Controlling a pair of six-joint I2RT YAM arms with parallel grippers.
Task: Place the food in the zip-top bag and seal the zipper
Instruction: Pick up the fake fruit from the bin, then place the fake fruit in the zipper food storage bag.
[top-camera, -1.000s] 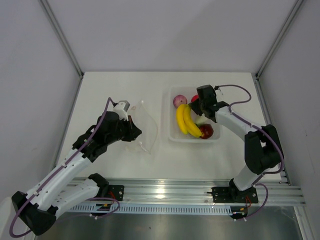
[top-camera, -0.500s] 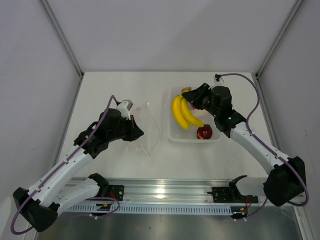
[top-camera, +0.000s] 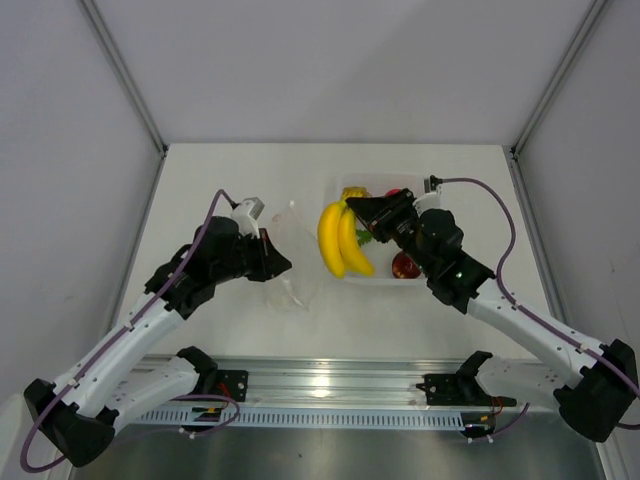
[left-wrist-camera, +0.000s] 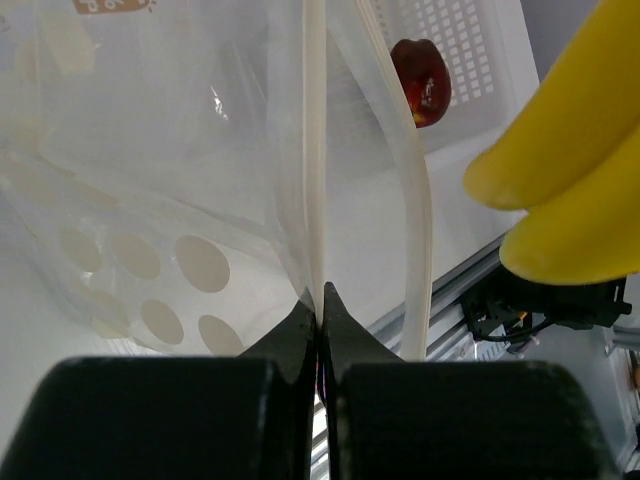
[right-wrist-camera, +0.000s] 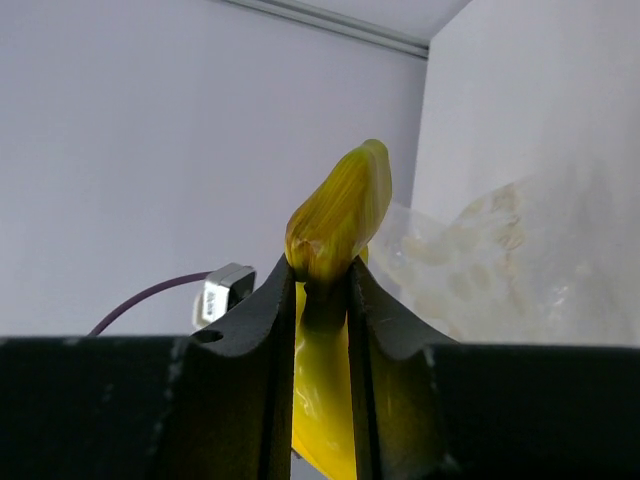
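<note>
My left gripper (top-camera: 278, 262) is shut on one lip of the clear zip-top bag (top-camera: 293, 262) and holds its mouth open toward the right. In the left wrist view the pinched zipper strip (left-wrist-camera: 314, 150) runs up from my gripper (left-wrist-camera: 320, 300), with the other lip (left-wrist-camera: 415, 230) bowed apart. My right gripper (top-camera: 358, 208) is shut on the stem of the yellow banana bunch (top-camera: 338, 238), held in the air between tray and bag. The right wrist view shows the banana stem (right-wrist-camera: 340, 215) between my fingers (right-wrist-camera: 322, 285). A dark red apple (top-camera: 406, 265) lies in the tray.
The translucent white tray (top-camera: 395, 282) sits right of centre, with a red fruit (top-camera: 394, 193) and a green bit (top-camera: 364, 236) partly hidden behind my right arm. The aluminium rail (top-camera: 330, 385) runs along the near table edge. Grey walls enclose the table.
My right gripper has lifted the banana bunch out of the tray and carried it left toward the bag. My left gripper has raised the bag mouth slightly.
</note>
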